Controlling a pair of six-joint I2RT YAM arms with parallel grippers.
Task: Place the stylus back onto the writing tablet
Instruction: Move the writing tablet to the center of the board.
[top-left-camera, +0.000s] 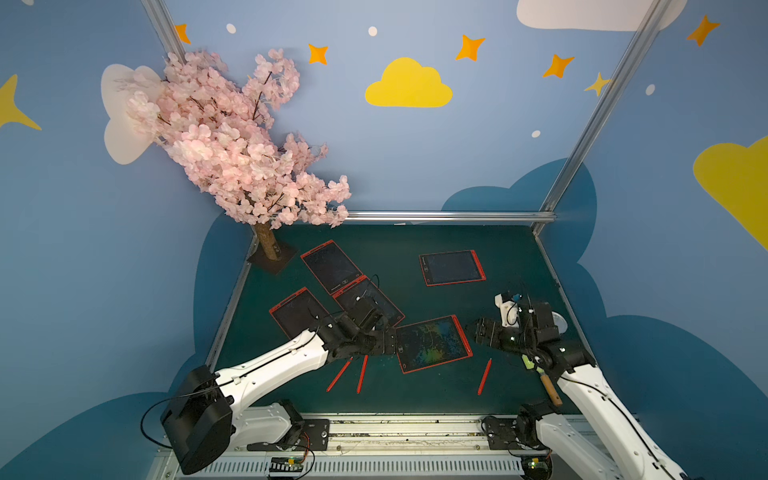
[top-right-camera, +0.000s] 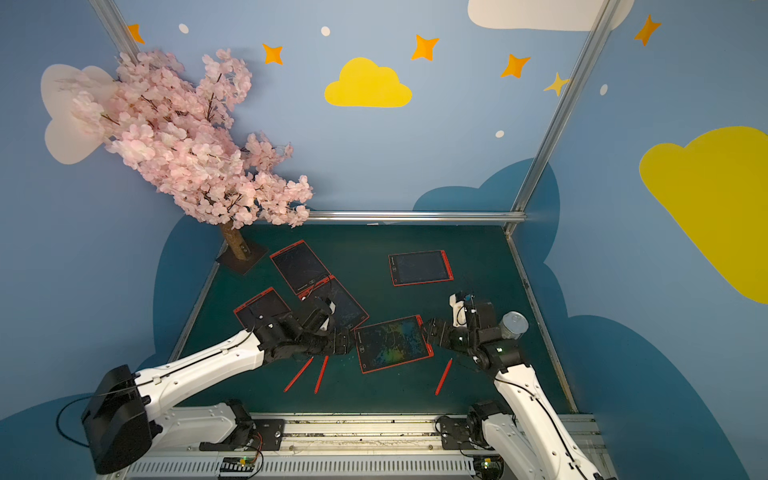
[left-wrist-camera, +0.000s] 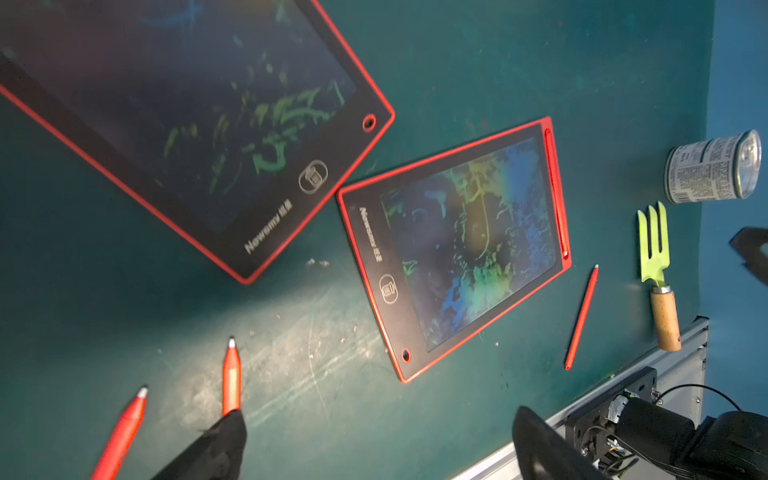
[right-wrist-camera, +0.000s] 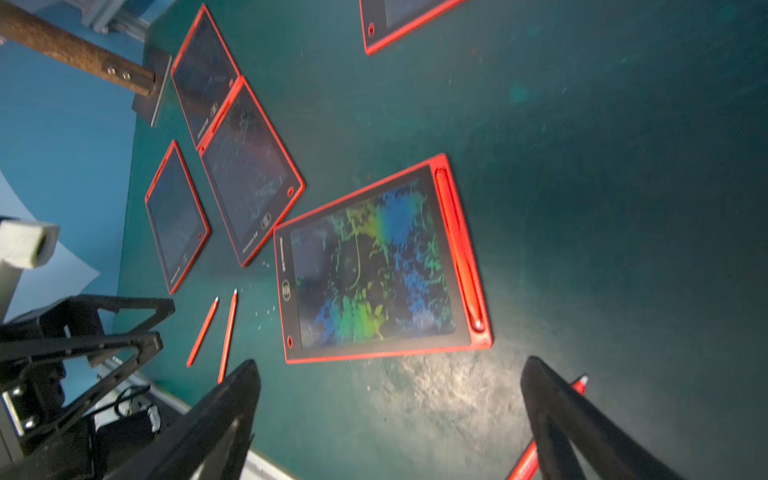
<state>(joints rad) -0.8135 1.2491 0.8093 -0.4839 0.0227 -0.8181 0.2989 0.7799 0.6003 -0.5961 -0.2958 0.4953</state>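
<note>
A red-framed writing tablet (top-left-camera: 432, 343) with coloured scribbles lies at the middle front of the green mat. A red stylus (right-wrist-camera: 457, 249) sits in its side slot. Two loose red styluses (top-left-camera: 338, 375) (top-left-camera: 362, 374) lie side by side left of it, and a third stylus (top-left-camera: 484, 376) lies to its right. My left gripper (left-wrist-camera: 380, 415) hovers open by the tablet's left edge, one finger over a stylus (left-wrist-camera: 231, 376) of the pair. On the tablet's right, my right gripper (right-wrist-camera: 390, 365) is open and empty, one finger (right-wrist-camera: 552, 407) above the third stylus.
Several more red tablets lie farther back (top-left-camera: 331, 266) (top-left-camera: 297, 311) (top-left-camera: 452, 267), one partly under the left arm. A tin can (top-right-camera: 514, 324) and a green garden fork with wooden handle (left-wrist-camera: 658, 270) sit at the right. A pink blossom tree (top-left-camera: 232, 141) stands back left.
</note>
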